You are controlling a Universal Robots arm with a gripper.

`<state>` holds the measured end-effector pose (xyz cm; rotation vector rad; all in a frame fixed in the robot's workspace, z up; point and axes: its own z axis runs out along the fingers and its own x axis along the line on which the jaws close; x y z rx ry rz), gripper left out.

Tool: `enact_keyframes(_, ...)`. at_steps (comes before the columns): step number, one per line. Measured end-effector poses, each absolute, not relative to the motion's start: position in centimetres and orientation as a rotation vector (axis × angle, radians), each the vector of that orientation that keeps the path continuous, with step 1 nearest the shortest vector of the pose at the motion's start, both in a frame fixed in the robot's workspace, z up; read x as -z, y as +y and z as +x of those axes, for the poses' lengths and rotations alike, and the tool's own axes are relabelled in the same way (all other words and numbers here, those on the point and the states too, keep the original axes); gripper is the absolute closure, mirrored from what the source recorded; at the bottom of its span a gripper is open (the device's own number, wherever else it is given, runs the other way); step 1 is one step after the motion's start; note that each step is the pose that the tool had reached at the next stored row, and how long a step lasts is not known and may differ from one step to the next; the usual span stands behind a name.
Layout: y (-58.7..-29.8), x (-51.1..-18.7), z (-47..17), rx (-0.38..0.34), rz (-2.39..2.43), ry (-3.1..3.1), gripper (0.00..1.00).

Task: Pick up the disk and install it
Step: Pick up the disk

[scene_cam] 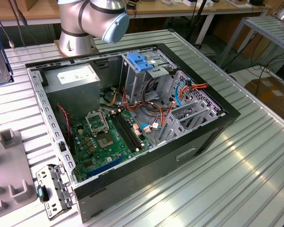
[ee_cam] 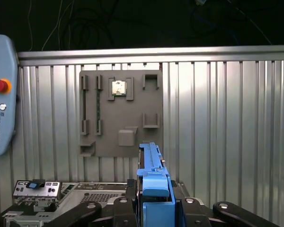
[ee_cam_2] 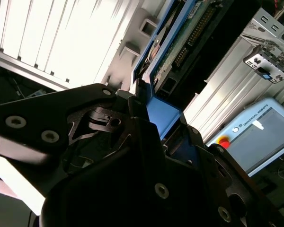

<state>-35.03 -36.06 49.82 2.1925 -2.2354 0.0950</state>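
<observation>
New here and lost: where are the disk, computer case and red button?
disk (ee_cam: 154, 188), first wrist view, blue carrier rail.
computer case (scene_cam: 132, 178), exterior view, black outer wall.
red button (ee_cam: 0, 85), first wrist view, its cap.

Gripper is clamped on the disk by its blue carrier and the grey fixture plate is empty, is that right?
Not quite. The gripper is clamped on the disk by its blue carrier, but the grey fixture plate is not empty: the first wrist view shows a square chip seated in one of its pockets.
</observation>
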Motion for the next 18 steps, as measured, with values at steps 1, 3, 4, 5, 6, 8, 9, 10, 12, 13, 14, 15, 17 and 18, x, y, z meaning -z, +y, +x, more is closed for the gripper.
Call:
enact_keyframes(1, -36.1, -49.8, -34.8, -0.095, 2.192, -2.235, 0.63)
enact_keyframes(3, -36.1, -49.8, -34.2, -0.095, 2.192, -2.235, 0.63)
enact_keyframes(4, -36.1, -49.8, -34.0, -0.095, 2.192, -2.235, 0.63)
enact_keyframes(5, -36.1, -49.8, -33.8, -0.095, 2.192, -2.236, 0.63)
enact_keyframes(6, -36.1, -49.8, -33.6, -0.095, 2.192, -2.235, 0.63)
enact_keyframes(8, -36.2, -49.8, -33.3, -0.095, 2.192, -2.236, 0.63)
enact_keyframes(9, -36.2, -49.8, -33.1, -0.095, 2.192, -2.236, 0.63)
enact_keyframes(10, -36.2, -49.8, -33.0, -0.095, 2.192, -2.235, 0.63)
enact_keyframes(12, -36.2, -49.8, -32.6, -0.095, 2.192, -2.236, 0.63)
enact_keyframes(13, -36.2, -49.8, -32.5, -0.095, 2.192, -2.236, 0.63)
enact_keyframes(14, -36.2, -49.8, -32.3, -0.095, 2.192, -2.236, 0.63)
enact_keyframes(15, -36.2, -49.8, -32.2, -0.095, 2.192, -2.236, 0.63)
enact_keyframes(17, -36.2, -49.8, -31.9, -0.095, 2.192, -2.236, 0.63)
enact_keyframes(18, -36.3, -49.8, -31.6, -0.095, 2.192, -2.236, 0.63)
